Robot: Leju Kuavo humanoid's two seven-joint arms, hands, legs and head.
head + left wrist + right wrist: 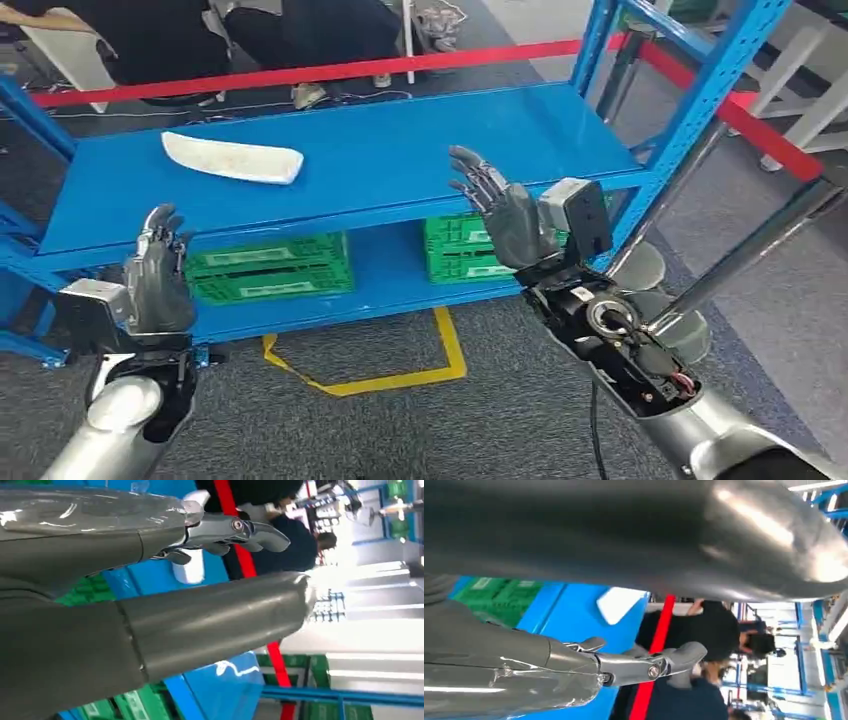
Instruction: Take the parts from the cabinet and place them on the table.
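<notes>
Both hands, left hand point(158, 272) and right hand point(503, 212), are spread and empty near the shelf point(420, 150); the white part point(233, 158) should probably be scooped up from both long ends.

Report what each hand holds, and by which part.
Nothing. The left hand and right hand are open and empty; the white part lies untouched on the blue shelf.

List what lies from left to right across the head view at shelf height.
left hand → white part → left green crate → right hand → blue shelf upright
</notes>
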